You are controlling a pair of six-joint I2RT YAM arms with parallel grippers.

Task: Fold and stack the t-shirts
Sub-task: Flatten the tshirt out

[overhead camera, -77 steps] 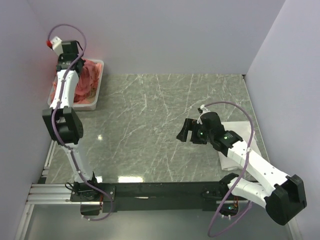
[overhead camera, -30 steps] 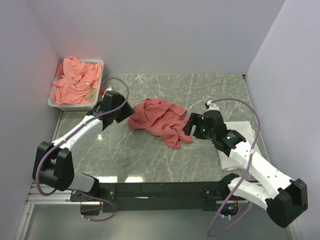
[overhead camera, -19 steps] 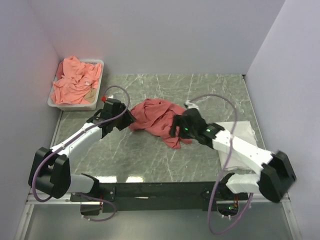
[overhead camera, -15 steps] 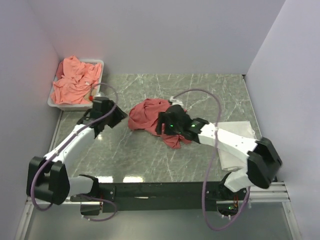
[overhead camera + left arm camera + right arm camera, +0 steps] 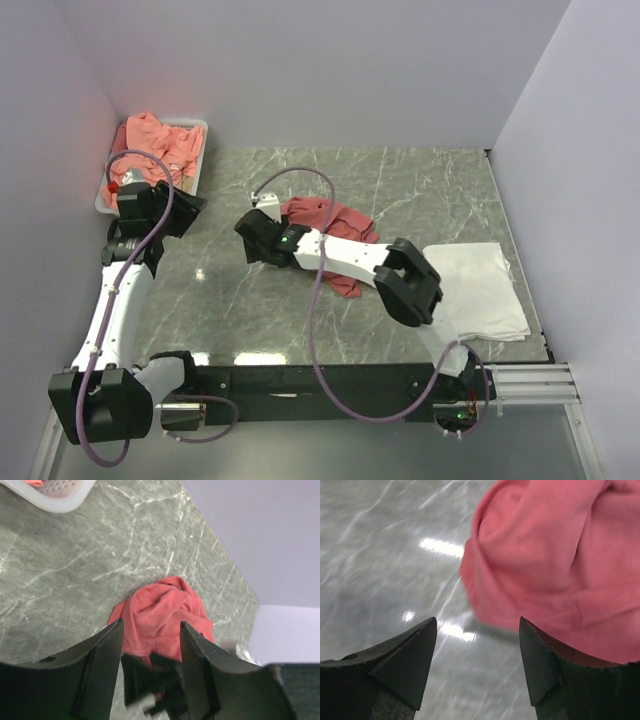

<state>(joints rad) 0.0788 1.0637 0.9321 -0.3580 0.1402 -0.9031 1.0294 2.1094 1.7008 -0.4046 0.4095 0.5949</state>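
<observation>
Shirt (image 5: pixel 555 565) lies crumpled just ahead of right end effector (image 5: pixel 477 622), seemingly untouched.

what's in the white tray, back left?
Crumpled salmon-pink t-shirts, heaped in the tray. The heap covers the tray's floor and anything lower down, so the count is unclear.

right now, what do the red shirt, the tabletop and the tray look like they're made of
Red shirt: soft matte knit, likely cotton; it slumps in rounded folds with no shine.
Tabletop: grey-green with white veins, either marble or a marble-look laminate; glossy, since it mirrors the lights.
Tray: white with a smooth rounded rim, probably moulded plastic.
</observation>
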